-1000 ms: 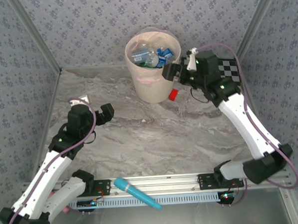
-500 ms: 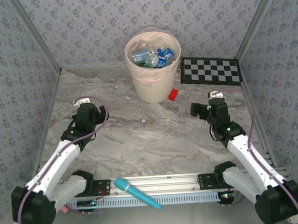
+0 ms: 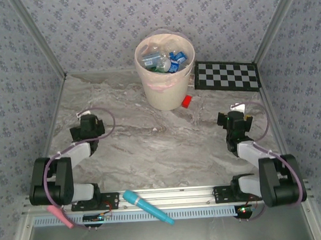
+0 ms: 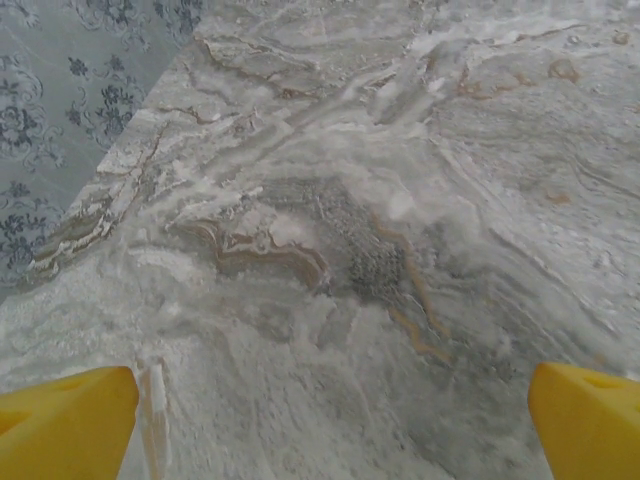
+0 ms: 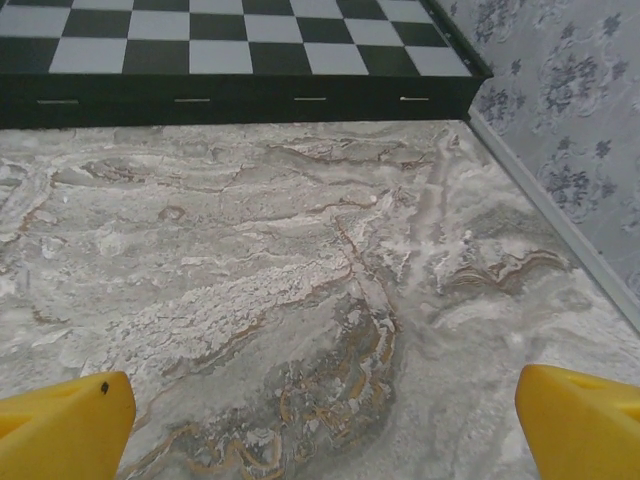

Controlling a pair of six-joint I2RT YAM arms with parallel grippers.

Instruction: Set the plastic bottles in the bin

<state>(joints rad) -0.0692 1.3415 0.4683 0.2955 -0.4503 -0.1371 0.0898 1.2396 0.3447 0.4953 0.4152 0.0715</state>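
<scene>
- Top external: your bottles [image 3: 163, 59] lie inside the bin [image 3: 167, 95], which stands at the far side of the table [image 3: 151, 147].
- Left wrist: your left gripper [image 4: 330, 420] hangs over the table, jaws wide, holding nothing.
- Right wrist: your right gripper [image 5: 325, 425] also has wide, empty jaws, near the checkerboard [image 5: 230, 40].

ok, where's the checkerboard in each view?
Top external: checkerboard far right, just right of the bin.
Right wrist: checkerboard along the top edge, beyond the open right gripper.
Left wrist: marble tabletop and wall beyond the open left gripper.
Shared landmark: the marble tabletop, in all three.
</scene>
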